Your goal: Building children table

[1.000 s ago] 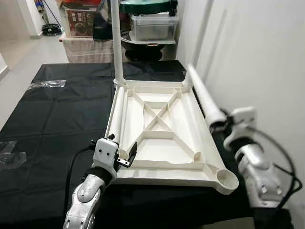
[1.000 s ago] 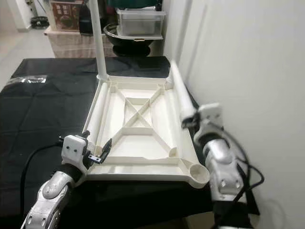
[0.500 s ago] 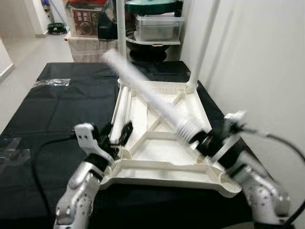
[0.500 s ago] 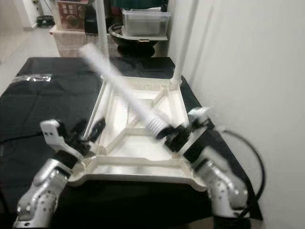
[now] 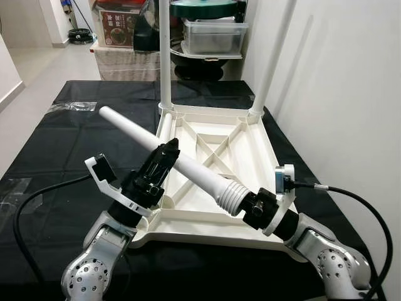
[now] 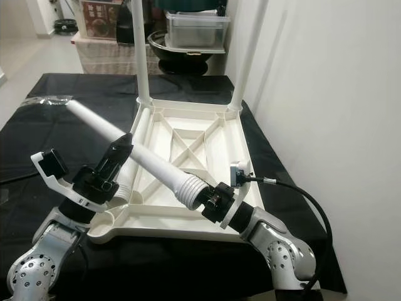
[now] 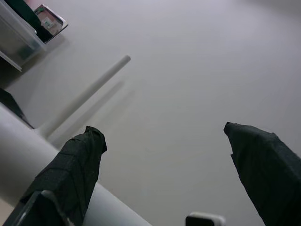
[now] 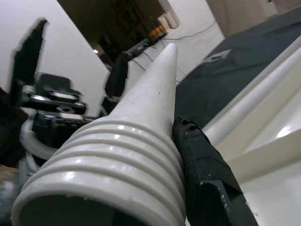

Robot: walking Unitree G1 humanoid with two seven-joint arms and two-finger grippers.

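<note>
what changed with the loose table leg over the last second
The right gripper, holding the loose leg by its threaded end, swung it from the table's right edge to lie slanted across the upturned tabletop. The left gripper rose from the near-left corner to the leg's shaft, fingers open. The two fitted legs stayed upright.

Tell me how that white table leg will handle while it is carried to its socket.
The table leg looks like stiff, light moulded plastic. Its round, smooth shaft would probably roll if set down. The right gripper holds only its threaded end, so the long free end may swing.
</note>
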